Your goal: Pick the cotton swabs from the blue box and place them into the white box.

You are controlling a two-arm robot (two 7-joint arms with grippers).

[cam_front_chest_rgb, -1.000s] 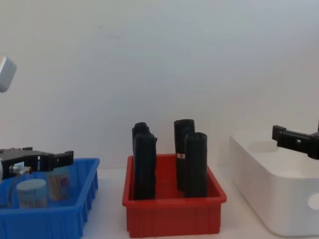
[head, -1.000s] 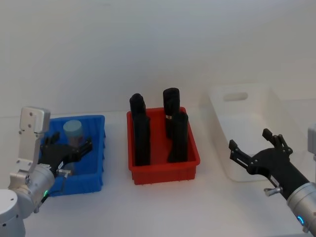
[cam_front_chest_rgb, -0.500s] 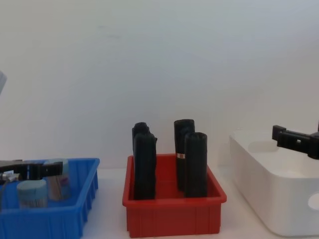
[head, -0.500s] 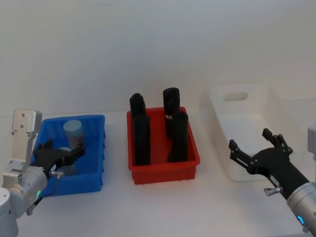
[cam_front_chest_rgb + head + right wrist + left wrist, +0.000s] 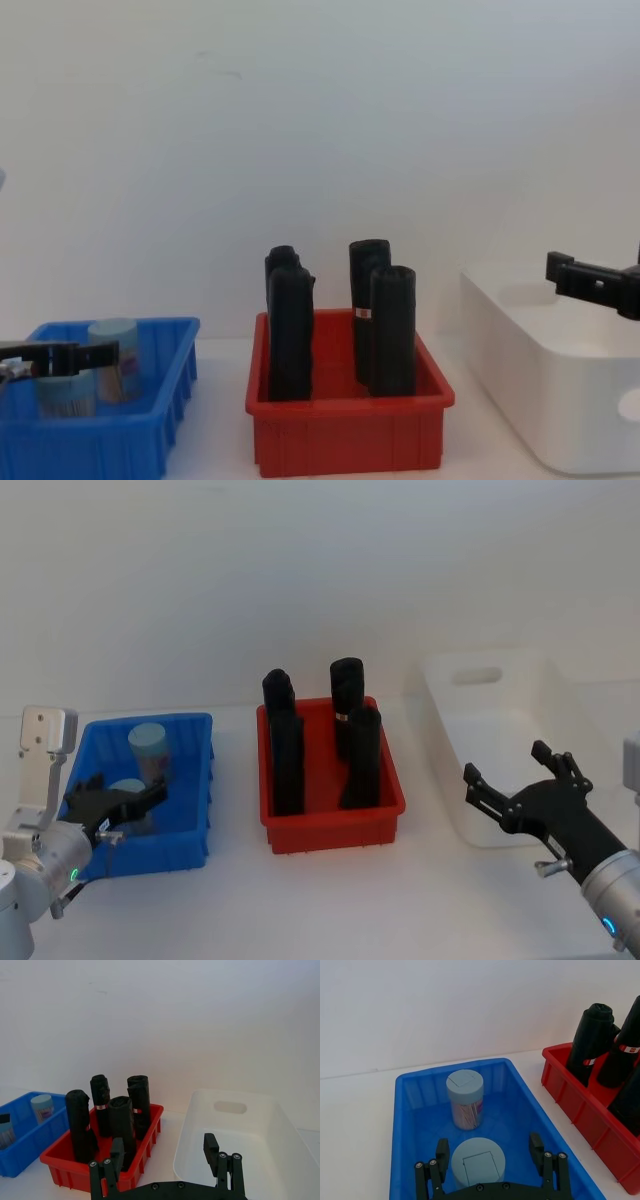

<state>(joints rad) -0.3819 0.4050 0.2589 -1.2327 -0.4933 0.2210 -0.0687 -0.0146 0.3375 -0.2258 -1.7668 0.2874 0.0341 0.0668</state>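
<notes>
Left gripper [image 5: 127, 792] low on the left, jaws apart; right gripper [image 5: 505, 762] raised on the right, jaws spread.

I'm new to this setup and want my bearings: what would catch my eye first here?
The red bin in the middle, with tall black rolls standing in it, stands out most. To its left, the blue box holds two tubs of cotton swabs, and the open left gripper straddles the nearer tub. On the right, the open right gripper hovers by the white box.
</notes>
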